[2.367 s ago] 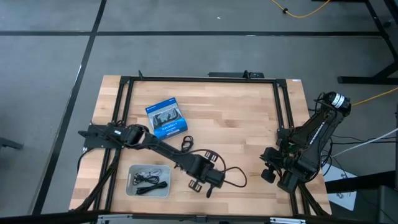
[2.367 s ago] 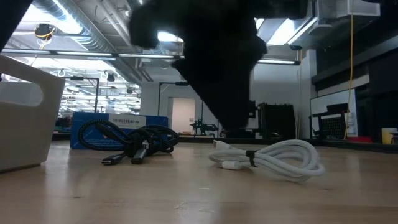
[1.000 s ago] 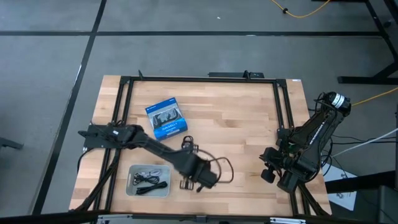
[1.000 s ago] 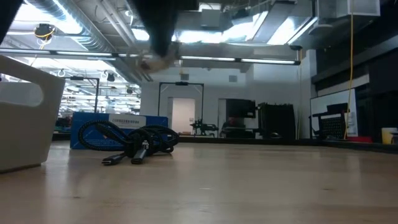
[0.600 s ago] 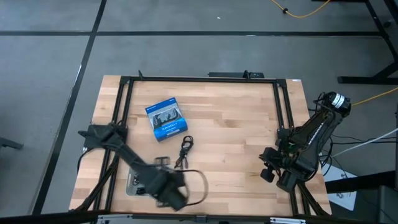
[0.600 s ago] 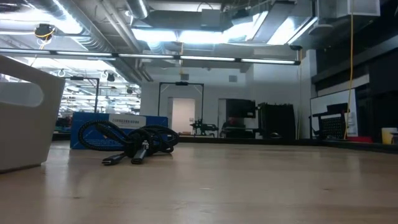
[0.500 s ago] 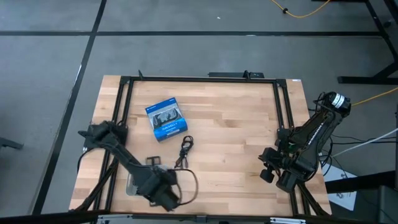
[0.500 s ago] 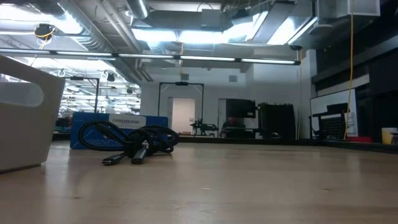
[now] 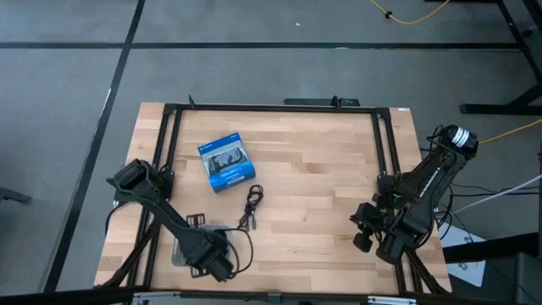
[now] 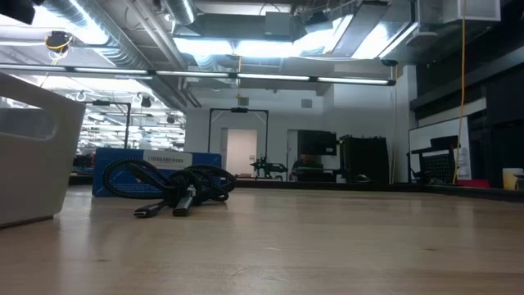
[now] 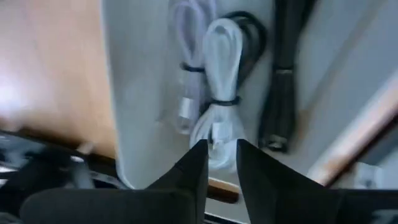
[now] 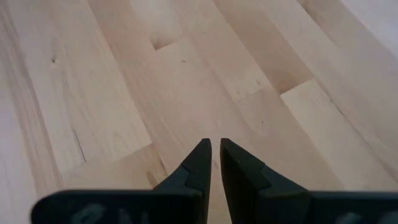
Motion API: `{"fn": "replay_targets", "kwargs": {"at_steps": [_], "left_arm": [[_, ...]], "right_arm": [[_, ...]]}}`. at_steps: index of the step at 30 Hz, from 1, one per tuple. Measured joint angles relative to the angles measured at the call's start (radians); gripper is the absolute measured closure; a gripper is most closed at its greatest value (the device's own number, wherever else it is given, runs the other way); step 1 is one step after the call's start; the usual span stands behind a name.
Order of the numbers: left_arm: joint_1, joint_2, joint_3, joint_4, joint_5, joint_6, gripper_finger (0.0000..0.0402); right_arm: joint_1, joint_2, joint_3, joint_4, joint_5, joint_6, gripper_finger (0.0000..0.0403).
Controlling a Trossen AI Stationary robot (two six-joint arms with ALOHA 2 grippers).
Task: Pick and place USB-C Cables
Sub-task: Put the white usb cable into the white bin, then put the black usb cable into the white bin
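Note:
My left gripper (image 9: 212,261) hangs over the grey tray (image 9: 177,247) at the table's near left, opening above a white USB-C cable coil (image 11: 221,93). In the left wrist view the tray (image 11: 118,99) also holds a silver-white cable (image 11: 186,68) and black cables (image 11: 286,74). One black cable bundle (image 9: 251,203) lies on the wood in the middle of the table (image 10: 176,184). My right gripper (image 12: 214,146) is shut above bare wood at the table's right edge (image 9: 362,237). My left gripper has let go of the white cable coil, coming from above and pointing down into the tray. The coil stretches away below the fingers over the tray floor.
A blue retail box (image 9: 227,161) lies on the far left part of the table, and shows behind the black bundle in the low view (image 10: 155,164). The tray's white wall (image 10: 33,147) stands at the low view's left. A black frame runs along the table's edges.
My left arm has swung from the table's near middle toward its left edge, carrying the white cable, and now hangs over the tray. The black bundle and the blue box have stayed put.

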Motion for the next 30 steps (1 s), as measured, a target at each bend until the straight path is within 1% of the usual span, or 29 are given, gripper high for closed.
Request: {"fn": "replay_targets", "kwargs": {"at_steps": [3, 6, 8, 9, 10, 13, 15, 16, 18, 20, 23, 25, 27, 30], "left_arm": [[0.012, -0.001, 0.003, 0.002, 0.018, -0.016, 0.0311], [0.022, 0.0, 0.029, -0.002, 0.023, -0.017, 0.0305], [0.03, 0.0, 0.057, -0.002, 0.003, -0.024, 0.0305], [0.036, 0.0, 0.078, -0.003, -0.03, -0.031, 0.0305], [0.042, -0.003, 0.101, -0.003, -0.085, -0.035, 0.0305], [0.063, -0.005, 0.18, -0.002, -0.304, -0.043, 0.0305], [0.087, -0.005, 0.217, 0.003, -0.461, -0.115, 0.0305], [0.106, -0.006, 0.225, 0.013, -0.518, -0.167, 0.0305], [0.163, -0.007, 0.22, 0.051, -0.576, -0.245, 0.0305], [0.227, 0.002, 0.201, 0.122, -0.58, -0.231, 0.0305], [0.318, 0.031, 0.186, 0.257, -0.541, -0.073, 0.0305], [0.372, 0.052, 0.186, 0.307, -0.492, 0.032, 0.0305], [0.423, 0.074, 0.186, 0.31, -0.423, 0.092, 0.0305], [0.479, 0.099, 0.184, 0.268, -0.346, 0.129, 0.0305]], "right_arm": [[-0.001, 0.0, 0.0, 0.002, 0.0, 0.0, 0.0362], [-0.001, 0.0, 0.0, 0.003, 0.0, 0.0, 0.0362], [-0.001, 0.0, 0.0, 0.002, 0.001, 0.0, 0.0362], [-0.002, 0.0, 0.0, 0.002, 0.002, 0.0, 0.0362], [-0.003, 0.0, 0.0, 0.002, 0.002, -0.001, 0.0362], [-0.008, 0.0, 0.0, 0.002, 0.002, -0.002, 0.0362], [-0.013, 0.0, 0.0, 0.002, 0.002, -0.002, 0.0362], [-0.013, 0.0, 0.0, 0.002, 0.002, -0.003, 0.0362], [-0.013, 0.0, 0.0, 0.002, 0.002, -0.003, 0.0362], [-0.013, 0.0, 0.0, 0.0, 0.002, -0.005, 0.0362], [-0.013, 0.0, 0.0, -0.009, 0.002, -0.014, 0.0362], [-0.013, 0.0, 0.0, -0.005, 0.001, -0.04, 0.0362], [-0.013, -0.001, 0.0, -0.002, 0.001, -0.056, 0.0362], [-0.013, -0.001, 0.0, -0.004, 0.001, -0.057, 0.0362]]}}
